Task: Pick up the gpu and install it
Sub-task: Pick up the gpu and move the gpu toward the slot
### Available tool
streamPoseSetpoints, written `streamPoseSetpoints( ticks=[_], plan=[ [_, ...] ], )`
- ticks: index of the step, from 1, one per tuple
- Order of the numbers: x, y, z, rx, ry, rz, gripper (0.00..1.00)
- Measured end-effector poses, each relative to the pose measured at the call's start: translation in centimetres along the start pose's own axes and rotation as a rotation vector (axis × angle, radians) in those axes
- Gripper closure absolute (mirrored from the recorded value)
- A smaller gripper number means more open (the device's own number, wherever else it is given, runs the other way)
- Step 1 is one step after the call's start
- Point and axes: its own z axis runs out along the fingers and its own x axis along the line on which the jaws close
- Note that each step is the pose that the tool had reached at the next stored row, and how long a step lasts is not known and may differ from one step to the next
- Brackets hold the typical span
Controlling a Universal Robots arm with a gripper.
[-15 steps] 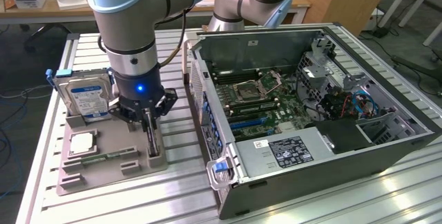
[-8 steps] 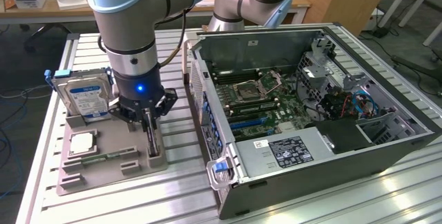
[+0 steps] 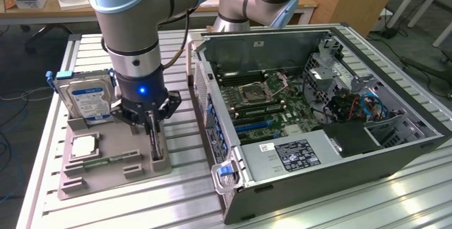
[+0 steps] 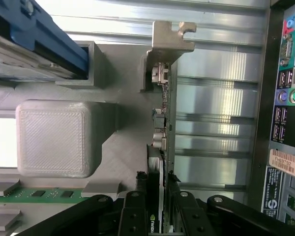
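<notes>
The gpu [image 3: 154,143] is a thin dark card standing on edge in a slot at the side of the grey parts tray [image 3: 92,182] nearest the case. My gripper [image 3: 150,127] hangs straight down over it, with the fingers closed on both faces of the card. In the wrist view the gpu [image 4: 163,123] shows edge-on, its silvery end bracket [image 4: 169,35] at the far end. There the gripper [image 4: 157,199] clamps the card, and one finger [image 4: 137,201] presses its side. The card still sits in the tray slot.
The tray also holds a silver hard drive [image 3: 88,99] standing upright, a processor chip [image 3: 83,145] and a green memory stick [image 3: 106,161]. The open computer case [image 3: 318,107] lies at the exterior view's right, motherboard exposed. Its rear port panel [image 4: 285,98] is close beside the tray.
</notes>
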Motion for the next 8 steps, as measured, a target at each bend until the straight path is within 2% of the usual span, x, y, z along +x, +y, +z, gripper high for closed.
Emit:
streamPoseSetpoints(
  ticks=[8],
  plan=[
    [0.04,0.0,0.0,0.0011,0.0004,0.066,0.74]
  ],
)
